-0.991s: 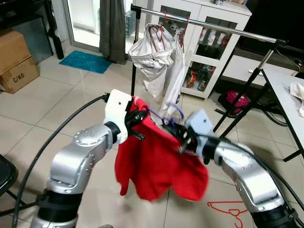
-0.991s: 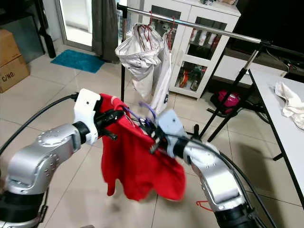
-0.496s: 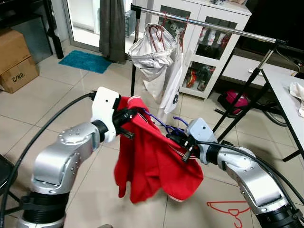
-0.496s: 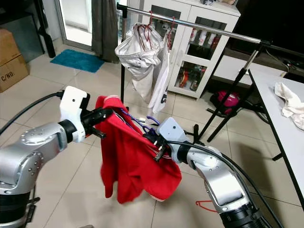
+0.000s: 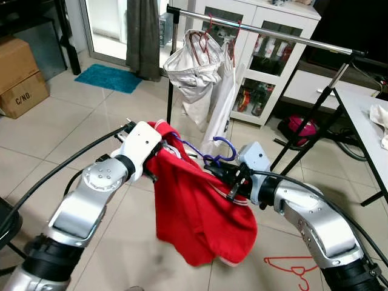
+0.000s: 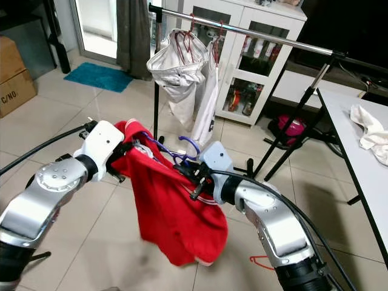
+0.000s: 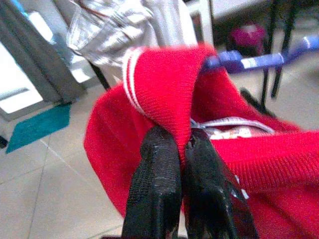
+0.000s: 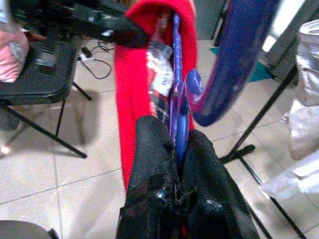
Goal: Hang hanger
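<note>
risk, as a judgement: the red garment [image 5: 200,212] hangs mostly off one side of the purple hanger [image 5: 209,159], so it could slide off when the pair is lifted toward the rail [image 5: 267,31]. cause would be the uneven drape plus the left gripper [image 7: 180,149] holding cloth only, not the hanger. second risk: the hook could snag the white garments [image 5: 197,76] already on the rail, since free bar lies further toward the robot's right.

left arm: raised and bent at the elbow, forearm reaching forward and inward at chest height. its fingers are pressed together on a fold of the red collar with white stripes.

right arm: also raised, forearm angled inward toward the left one. right gripper [image 8: 177,149] has its fingers closed on the purple hanger's stem, just below the hook.

the two grippers sit near each other, hanger spanning between them, garment draped below. hanger is held in mid-air in front of the robot, well apart from the rail and lower than it. not yet hung.

an orange hanger [image 5: 291,267] lies on the floor tiles.
</note>
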Controlling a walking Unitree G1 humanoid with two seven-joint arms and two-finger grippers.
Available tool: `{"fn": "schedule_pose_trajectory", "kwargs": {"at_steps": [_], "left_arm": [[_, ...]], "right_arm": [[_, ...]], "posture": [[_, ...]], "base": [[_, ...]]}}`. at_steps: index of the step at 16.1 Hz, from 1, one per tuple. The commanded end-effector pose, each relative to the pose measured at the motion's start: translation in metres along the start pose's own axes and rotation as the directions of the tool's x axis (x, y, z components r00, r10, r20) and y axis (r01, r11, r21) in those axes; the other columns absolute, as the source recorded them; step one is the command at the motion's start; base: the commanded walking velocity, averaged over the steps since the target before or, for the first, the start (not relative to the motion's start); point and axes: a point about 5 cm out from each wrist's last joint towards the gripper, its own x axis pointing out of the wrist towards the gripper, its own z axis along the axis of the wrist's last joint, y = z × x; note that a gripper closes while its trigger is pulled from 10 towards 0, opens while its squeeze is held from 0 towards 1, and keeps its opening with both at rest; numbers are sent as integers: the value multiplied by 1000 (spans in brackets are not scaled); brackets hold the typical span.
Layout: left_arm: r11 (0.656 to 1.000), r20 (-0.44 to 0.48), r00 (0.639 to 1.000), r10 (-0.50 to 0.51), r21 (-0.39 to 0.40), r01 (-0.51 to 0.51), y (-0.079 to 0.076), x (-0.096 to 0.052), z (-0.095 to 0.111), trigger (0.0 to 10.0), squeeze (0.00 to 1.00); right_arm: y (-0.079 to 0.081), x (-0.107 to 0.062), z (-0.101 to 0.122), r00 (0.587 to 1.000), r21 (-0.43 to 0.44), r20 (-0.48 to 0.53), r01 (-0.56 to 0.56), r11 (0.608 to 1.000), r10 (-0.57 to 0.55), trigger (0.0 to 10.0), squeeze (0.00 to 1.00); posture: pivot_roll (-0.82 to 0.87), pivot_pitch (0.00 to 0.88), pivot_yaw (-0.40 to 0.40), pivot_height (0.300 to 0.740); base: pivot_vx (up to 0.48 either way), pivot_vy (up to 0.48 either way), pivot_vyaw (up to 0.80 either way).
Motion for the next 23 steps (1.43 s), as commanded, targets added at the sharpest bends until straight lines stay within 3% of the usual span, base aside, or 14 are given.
{"fn": "schedule_pose_trajectory", "kwargs": {"at_steps": [1, 3, 5, 8, 11, 12, 13, 14, 16, 17, 19, 20, 21, 23], "left_arm": [[983, 100, 981, 169, -84, -161, 29, -4, 18, 0, 0], [969, 188, 960, 209, -172, -177, 39, -7, 30, 0, 0], [952, 288, 924, 253, -244, -185, 58, -14, 45, 0, 0], [929, 313, 899, 307, -303, -212, 79, -21, 51, 0, 0], [836, 228, 828, 512, -354, -419, 112, -30, 37, 0, 0], [729, 135, 740, 658, -361, -582, 135, -39, 21, 0, 0], [684, 98, 705, 702, -367, -630, 142, -43, 14, 0, 0], [585, 32, 620, 784, -372, -721, 158, -51, -2, 0, 0], [527, -24, 576, 817, -372, -764, 168, -54, -16, 0, 0], [520, -54, 577, 815, -373, -768, 171, -52, -24, 0, 0], [589, -75, 659, 748, -383, -712, 161, -37, -33, 0, 0], [777, -18, 842, 539, -375, -506, 130, -14, -27, 0, 0], [902, 42, 951, 307, -330, -277, 92, 1, -20, 0, 0], [960, 105, 993, 58, -279, -26, 46, 5, -9, 0, 0]], "right_arm": [[-10, -10, -5, 995, -67, -92, 27, 997, -33, 0, 0], [-12, -15, -19, 978, -98, -205, 15, 995, -35, 0, 0], [-12, -26, -41, 931, -136, -364, -52, 989, -1, 0, 0], [-15, -33, -47, 912, -101, -410, -39, 994, -6, 0, 0], [-20, -42, -54, 908, -73, -419, -22, 997, -11, 0, 0], [-17, -44, -51, 932, -40, -360, -65, 997, 46, 0, 0], [-15, -44, -50, 940, -31, -332, -91, 995, 76, 0, 0], [-9, -46, -45, 955, -23, -268, -140, 990, 129, 0, 0], [-4, -47, -40, 963, 10, -209, -170, 985, 168, 0, 0], [-3, -46, -39, 967, 27, -180, -178, 984, 180, 0, 0], [-5, -44, -36, 983, 68, -114, -139, 988, 146, 0, 0], [-14, -37, -26, 999, 98, -37, -33, 995, 36, 0, 0], [-23, -28, -14, 994, 148, 44, 93, 985, -100, 0, 0], [-37, -18, 3, 945, 269, 133, 257, 928, -300, 0, 0]], "posture": [[-75, 0, -129, 740], [-73, 0, -133, 740], [-70, 0, -136, 740], [-69, 0, -137, 740], [-72, 0, -136, 740], [-72, 0, -136, 740], [-68, 0, -141, 740], [-67, 0, -142, 740], [-70, 0, -140, 740], [-68, 0, -138, 740], [-70, 0, -133, 740], [-68, 0, -131, 740], [-66, 0, -129, 740], [-65, 0, -131, 740]], "base": [[0, 0, 0], [0, 0, 0], [0, 0, 0], [0, 0, 0], [0, 0, 0], [0, 0, 0], [0, 0, 0], [0, 0, 0], [0, 0, 0], [0, 0, 0], [0, 0, 0], [0, 0, 0], [0, 0, 0], [0, 0, 0]]}}
